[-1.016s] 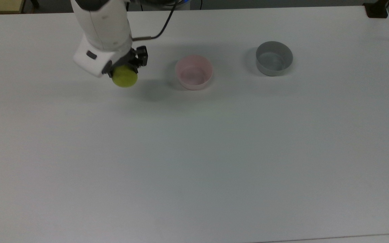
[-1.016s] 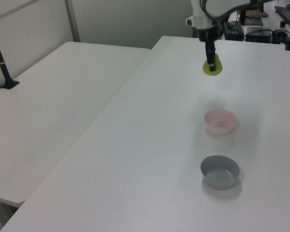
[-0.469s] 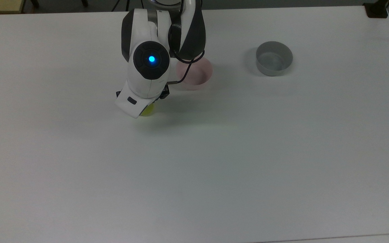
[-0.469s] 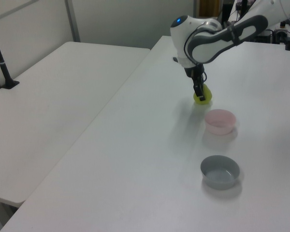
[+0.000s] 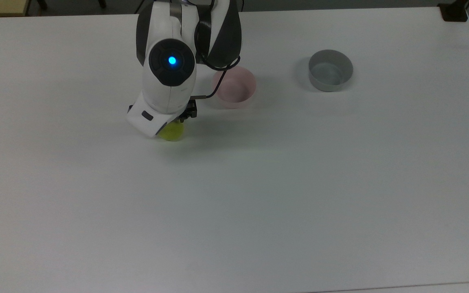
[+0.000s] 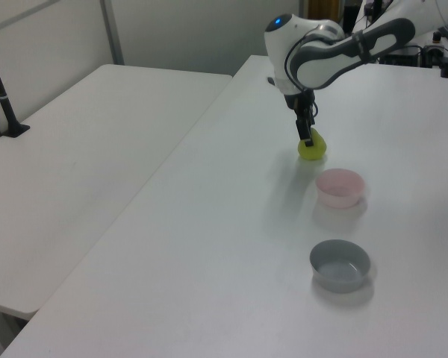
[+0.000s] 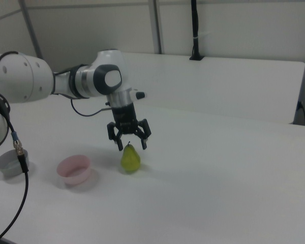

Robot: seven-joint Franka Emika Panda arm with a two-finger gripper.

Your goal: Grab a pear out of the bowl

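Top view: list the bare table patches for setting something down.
Free: the whole lower table below the pear, and the strip left of the claw. Crowded: the row of pear, pink bowl, grey bowl.

The pear (image 7: 130, 159) stands upright on the table (image 5: 259, 195), outside the bowl (image 5: 234, 86), which sits just to the top view's right of it. The grey bowl (image 5: 330, 75) lies farther to the top view's right. The gripper (image 7: 129, 143) hangs directly above the pear, fingers spread.

Even, bright overhead light; soft shadows, slightly hazy.
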